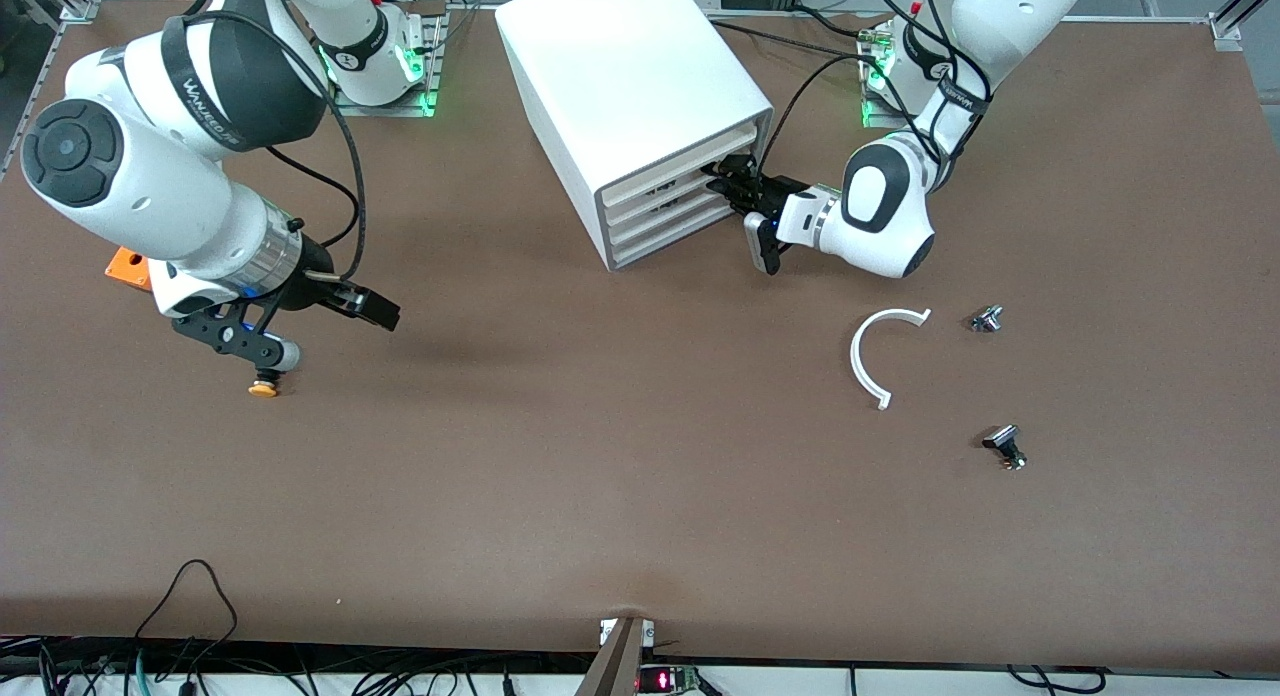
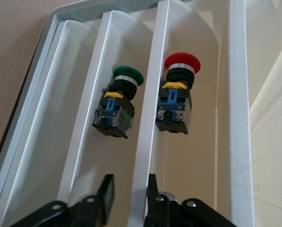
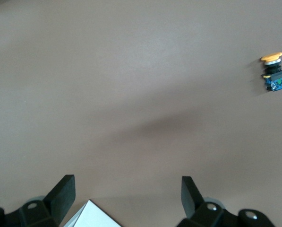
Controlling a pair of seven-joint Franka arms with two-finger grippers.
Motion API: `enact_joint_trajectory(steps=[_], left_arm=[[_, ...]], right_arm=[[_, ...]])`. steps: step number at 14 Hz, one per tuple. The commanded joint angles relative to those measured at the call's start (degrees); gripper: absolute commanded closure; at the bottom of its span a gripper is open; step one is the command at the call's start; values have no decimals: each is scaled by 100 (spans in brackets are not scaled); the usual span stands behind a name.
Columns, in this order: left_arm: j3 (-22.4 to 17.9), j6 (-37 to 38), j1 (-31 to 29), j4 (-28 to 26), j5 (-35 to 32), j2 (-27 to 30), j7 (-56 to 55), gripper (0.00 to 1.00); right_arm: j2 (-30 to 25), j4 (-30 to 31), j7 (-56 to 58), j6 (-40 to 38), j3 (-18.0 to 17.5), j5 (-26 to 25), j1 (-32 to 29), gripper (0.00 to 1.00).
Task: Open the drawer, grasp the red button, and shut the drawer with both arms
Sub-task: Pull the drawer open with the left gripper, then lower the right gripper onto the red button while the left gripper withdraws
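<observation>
The white cabinet (image 1: 630, 86) stands at the robots' edge of the table, its stacked drawers facing the left arm's end. In the left wrist view the red-capped button (image 2: 176, 94) lies inside one drawer. My left gripper (image 1: 728, 181) is at that drawer's front. Its fingers straddle the drawer's cream front strip (image 2: 147, 118). One finger lies against the strip and the other stands a small gap off, so the gripper (image 2: 129, 182) is open. My right gripper (image 1: 375, 311) hangs open and empty (image 3: 129, 187) over bare table toward the right arm's end.
A green-capped button (image 2: 122, 101) lies in the neighbouring drawer. An orange-yellow button (image 1: 264, 386) (image 3: 274, 73) and an orange box (image 1: 128, 268) sit by the right arm. A white C-shaped ring (image 1: 870, 361) and two small metal parts (image 1: 987, 319) (image 1: 1005, 446) lie toward the left arm's end.
</observation>
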State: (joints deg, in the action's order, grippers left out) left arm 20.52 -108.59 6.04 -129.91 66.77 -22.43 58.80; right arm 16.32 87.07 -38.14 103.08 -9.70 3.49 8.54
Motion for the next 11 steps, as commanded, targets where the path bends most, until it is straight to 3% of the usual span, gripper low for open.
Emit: enact_joint_trajectory(steps=[1, 6, 11], left_arm=[[14, -74, -41, 10, 152, -42, 308, 100], [-65, -30, -252, 334, 12, -60, 211, 100], [-74, -30, -823, 1151, -831, -516, 0, 100]], right_arm=[[161, -190, -456, 115, 12, 64, 226, 1], [573, -804, -1554, 107, 21, 55, 622, 1], [1030, -1376, -2758, 125, 21, 55, 1009, 1]])
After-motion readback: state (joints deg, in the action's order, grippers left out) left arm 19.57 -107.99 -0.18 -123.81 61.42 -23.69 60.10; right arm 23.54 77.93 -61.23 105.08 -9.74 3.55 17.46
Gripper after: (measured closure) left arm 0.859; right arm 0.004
